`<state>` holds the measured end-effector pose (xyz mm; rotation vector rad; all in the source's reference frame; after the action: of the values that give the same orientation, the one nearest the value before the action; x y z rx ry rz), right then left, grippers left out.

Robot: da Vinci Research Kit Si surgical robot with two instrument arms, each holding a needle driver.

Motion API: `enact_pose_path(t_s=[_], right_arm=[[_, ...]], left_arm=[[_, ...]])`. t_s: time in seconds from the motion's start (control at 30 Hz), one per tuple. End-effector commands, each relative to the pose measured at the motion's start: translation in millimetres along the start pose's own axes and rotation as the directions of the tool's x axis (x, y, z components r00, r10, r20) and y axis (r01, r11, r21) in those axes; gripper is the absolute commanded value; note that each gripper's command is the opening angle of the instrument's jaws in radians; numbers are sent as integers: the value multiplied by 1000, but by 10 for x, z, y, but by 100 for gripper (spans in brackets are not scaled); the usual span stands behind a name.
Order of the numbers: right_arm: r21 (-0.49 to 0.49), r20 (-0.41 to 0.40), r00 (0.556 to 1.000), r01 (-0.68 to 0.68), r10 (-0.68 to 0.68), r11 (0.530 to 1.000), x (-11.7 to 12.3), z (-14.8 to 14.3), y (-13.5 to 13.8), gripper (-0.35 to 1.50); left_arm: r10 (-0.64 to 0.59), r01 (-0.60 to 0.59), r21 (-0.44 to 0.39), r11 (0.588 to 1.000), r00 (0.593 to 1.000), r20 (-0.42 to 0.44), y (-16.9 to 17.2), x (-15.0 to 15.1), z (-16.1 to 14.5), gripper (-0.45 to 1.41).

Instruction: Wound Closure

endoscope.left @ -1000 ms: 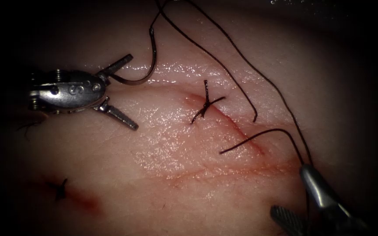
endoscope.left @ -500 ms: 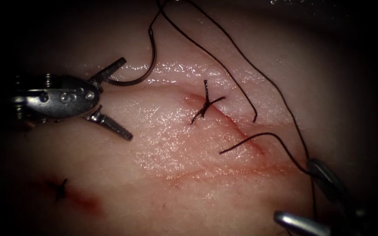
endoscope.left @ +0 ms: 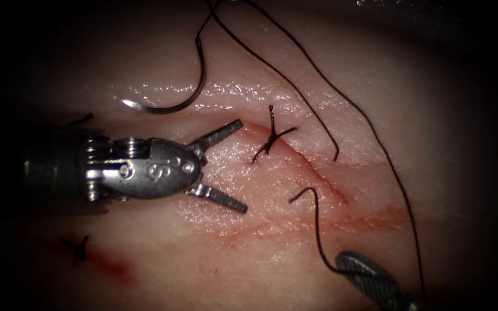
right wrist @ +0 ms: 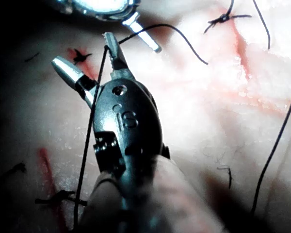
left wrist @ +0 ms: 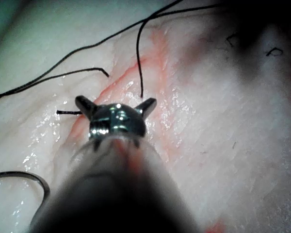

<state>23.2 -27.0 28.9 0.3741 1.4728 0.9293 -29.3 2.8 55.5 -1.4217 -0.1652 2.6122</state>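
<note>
The curved needle (endoscope.left: 165, 106) lies free on the tissue (endoscope.left: 145, 219), left of the cut (endoscope.left: 312, 170) and not in it; neither tool holds it. Black thread (endoscope.left: 318, 75) runs up from its blunt end. My left tool (endoscope.left: 241, 166) hovers just left of the cut with its jaws spread and nothing between them; it is seen from behind in the left wrist view (left wrist: 115, 103). My right tool (right wrist: 85, 51) is at the lower right (endoscope.left: 350, 266), jaws apart. A curled thread end (endoscope.left: 317, 224) drapes over one jaw tip. A knotted stitch (endoscope.left: 271, 138) crosses the cut.
A second knotted stitch (endoscope.left: 79, 249) sits by a red smear at the lower left. A long thread strand (endoscope.left: 402, 190) runs down the right side. Red fluid tints the tissue around the cut's lower end (endoscope.left: 370, 216).
My left tool has drawn away from the needle and moved right and down toward the cut, jaws still open. My right tool shifted left, curling the loose thread end. The needle stayed put.
</note>
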Motion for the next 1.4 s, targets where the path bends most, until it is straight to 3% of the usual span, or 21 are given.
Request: enact_pose_path(t_s=[0.03, 0.17, 0.33, 0.57, 0.7, 0.97, 1.2, 1.27, 1.3, 1.4], right_arm=[[-8, -8, 1000, 8, -8, 1000, -5, 6, 2, 148], [-38, 2, 999, 38, -38, 999, -5, 3, 10, 148], [-47, 9, 999, 46, -46, 998, -7, 2, 19, 148], [-57, 10, 999, 48, -47, 997, -2, 2, 22, 148], [-64, 10, 999, 49, -49, 997, -4, 2, 28, 148], [-63, 10, 999, 49, -49, 997, -3, 2, 27, 148], [-64, 10, 999, 49, -49, 997, -3, 3, 26, 148], [-64, 10, 999, 49, -49, 997, -3, 3, 26, 148], [-64, 10, 999, 49, -49, 997, -3, 3, 26, 148], [-64, 10, 999, 49, -48, 997, -3, 2, 26, 148]], left_arm=[[0, 0, 1, 1000, 1000, -3, 0, -2, 7, 93], [55, -56, -9, 998, 997, -62, 10, 15, 17, 93], [150, -149, 10, 989, 984, -98, 21, 42, 15, 78], [247, -247, 17, 969, 963, -109, 38, 66, 12, 76], [340, -334, 71, 940, 935, -97, 46, 91, 6, 72], [378, -371, 90, 924, 923, -72, 49, 98, 1, 66], [380, -373, 92, 923, 923, -68, 50, 96, 2, 24], [381, -375, 93, 922, 922, -67, 52, 95, 2, -15], [388, -381, 94, 920, 919, -66, 53, 95, 2, -45], [389, -383, 94, 919, 919, -65, 54, 94, 2, -45]])
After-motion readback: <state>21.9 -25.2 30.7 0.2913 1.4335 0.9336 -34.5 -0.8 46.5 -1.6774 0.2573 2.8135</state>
